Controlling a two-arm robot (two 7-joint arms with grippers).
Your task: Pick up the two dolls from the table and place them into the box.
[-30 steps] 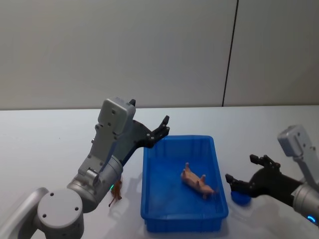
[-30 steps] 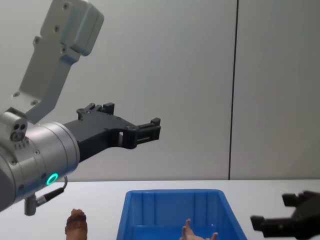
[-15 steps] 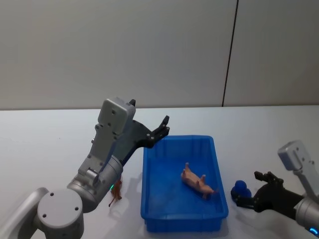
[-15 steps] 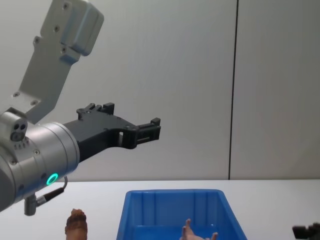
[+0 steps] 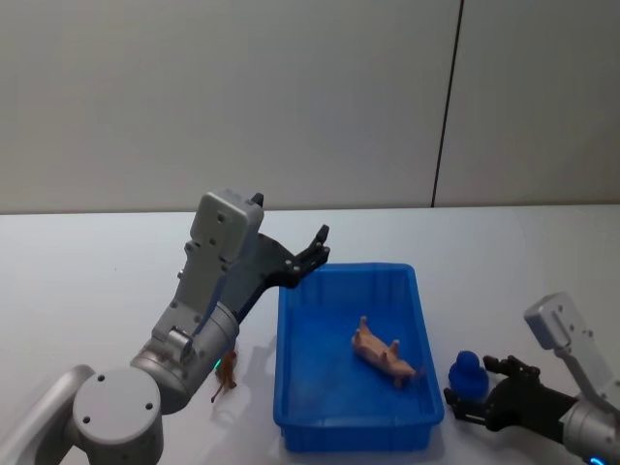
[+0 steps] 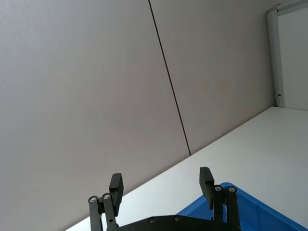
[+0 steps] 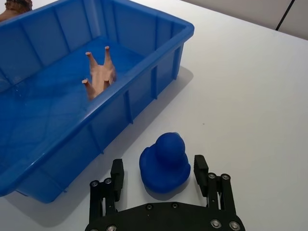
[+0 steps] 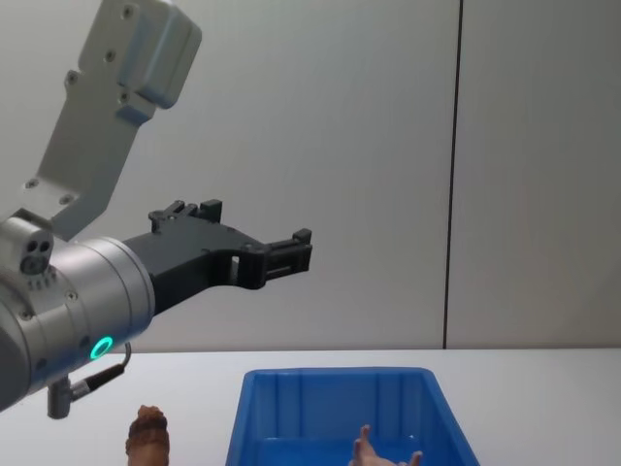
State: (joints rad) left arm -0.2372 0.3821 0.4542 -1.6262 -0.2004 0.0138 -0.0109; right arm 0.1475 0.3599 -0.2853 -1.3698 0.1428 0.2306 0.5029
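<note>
Pink doll (image 5: 386, 355) in box (image 5: 312, 392) | right gripper (image 7: 159, 164) straddles duck (image 5: 466, 371) (left gripper (image 6: 161, 177) aloft)

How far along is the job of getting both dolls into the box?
Done: the pink doll lies inside the box. In hand: nothing is held. The open right gripper straddles a blue duck on the table, right of the box, and the open left gripper hangs raised near the box's far left corner. Left: the brown doll stands on the table left of the box, not yet picked up.
</note>
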